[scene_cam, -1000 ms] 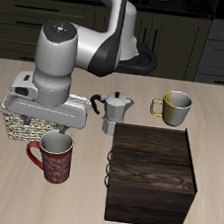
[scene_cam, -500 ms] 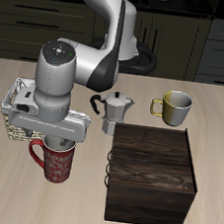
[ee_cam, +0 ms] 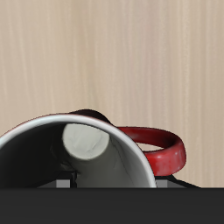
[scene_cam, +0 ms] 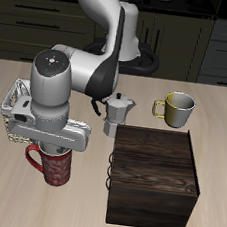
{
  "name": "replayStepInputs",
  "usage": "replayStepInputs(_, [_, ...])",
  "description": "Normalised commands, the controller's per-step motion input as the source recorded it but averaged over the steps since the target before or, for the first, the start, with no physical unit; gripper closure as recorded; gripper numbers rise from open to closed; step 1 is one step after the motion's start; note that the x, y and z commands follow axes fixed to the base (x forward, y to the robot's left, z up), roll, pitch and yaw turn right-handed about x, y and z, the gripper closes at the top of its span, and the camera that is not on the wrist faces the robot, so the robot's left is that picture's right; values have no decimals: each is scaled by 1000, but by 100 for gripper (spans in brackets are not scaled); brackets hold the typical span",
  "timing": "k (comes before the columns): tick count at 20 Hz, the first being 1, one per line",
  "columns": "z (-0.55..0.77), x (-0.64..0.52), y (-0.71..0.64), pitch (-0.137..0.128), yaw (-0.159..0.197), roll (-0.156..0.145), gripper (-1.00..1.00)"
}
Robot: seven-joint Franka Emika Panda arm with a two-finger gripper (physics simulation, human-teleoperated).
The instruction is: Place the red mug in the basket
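Exterior view first: the arm is bent low over the red mug point(scene_cam: 53, 166), which stands upright on the table point(scene_cam: 93, 214) near its front edge, just in front of the basket point(scene_cam: 14, 121). The basket sits farther back and is largely hidden by the wrist housing; only part of its wicker wall and pale lining shows. The gripper point(scene_cam: 53, 148) is right at the mug's rim, but the housing covers the fingers, so from here I cannot tell whether they are apart or together. Close by on the far side stands a moka pot point(scene_cam: 116, 114), with a yellowish mug point(scene_cam: 175, 109) beyond it, and a dark wooden box point(scene_cam: 155, 176) sits just beside the red mug.

Wrist view: the red mug point(ee_cam: 83, 157) takes up the lower part of the frame, its grey-white inside open to the camera and its loop handle point(ee_cam: 157, 147) sticking out to one side over bare wood. The fingers are hidden below a dark band, so their state cannot be told here either; nothing shows a firm hold.

By my judgement the step in hand is the grasp. It would go best with one finger inside the rim and one outside, on the wall at the handle's side. Check the closure before lifting, then rise straight up to clear the basket's near wall and the box beside it.
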Motion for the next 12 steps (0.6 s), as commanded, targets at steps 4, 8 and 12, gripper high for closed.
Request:
replayStepInputs(4, [155, -129, 54, -7, -77, 31, 100])
replayStepInputs(8, [175, -93, 75, -35, 7, 26, 100])
replayStepInputs(12, [271, -72, 62, -30, -5, 9, 100])
